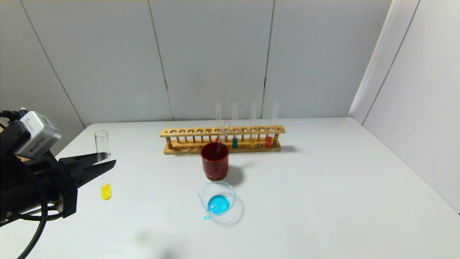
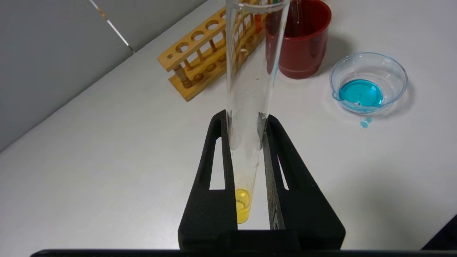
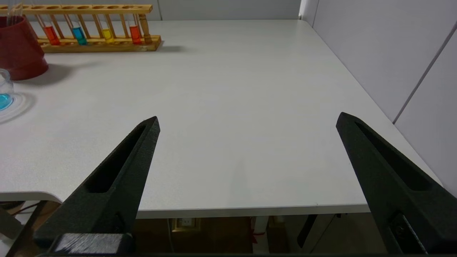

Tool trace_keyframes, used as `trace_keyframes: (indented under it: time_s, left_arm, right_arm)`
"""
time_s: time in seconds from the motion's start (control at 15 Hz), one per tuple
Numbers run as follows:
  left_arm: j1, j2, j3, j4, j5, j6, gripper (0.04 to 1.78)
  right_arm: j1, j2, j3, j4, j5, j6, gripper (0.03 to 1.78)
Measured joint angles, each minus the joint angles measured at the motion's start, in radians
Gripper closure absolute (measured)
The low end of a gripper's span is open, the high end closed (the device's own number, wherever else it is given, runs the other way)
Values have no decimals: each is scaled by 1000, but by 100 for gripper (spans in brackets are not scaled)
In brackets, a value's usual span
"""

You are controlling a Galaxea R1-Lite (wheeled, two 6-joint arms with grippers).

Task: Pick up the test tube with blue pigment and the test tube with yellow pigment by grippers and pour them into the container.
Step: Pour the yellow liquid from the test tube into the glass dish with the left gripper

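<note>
A rack (image 1: 222,139) is set at the back of the worktop (image 1: 323,187), with a cup (image 1: 215,161) directly before it and the container (image 1: 217,198) before the cup. Well to their left, the test tube with yellow pigment (image 1: 103,163) is held upright above the worktop.

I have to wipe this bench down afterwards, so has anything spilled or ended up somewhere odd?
Yes. A few small blue droplets lie on the table just outside the container, by its pouring lip. Also, an empty tube leans inside the red cup instead of standing in the rack.
</note>
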Motion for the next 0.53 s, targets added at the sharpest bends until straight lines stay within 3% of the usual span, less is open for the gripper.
trace_keyframes:
  time_s: [0.27, 0.53]
  left_arm:
    - [-8, 0, 0, 42, -21, 157, 155]
    - [-6, 5, -11, 97, -21, 202, 155]
  right_arm:
    - [0, 0, 0, 0, 0, 0, 8]
    - [0, 0, 0, 0, 0, 0, 8]
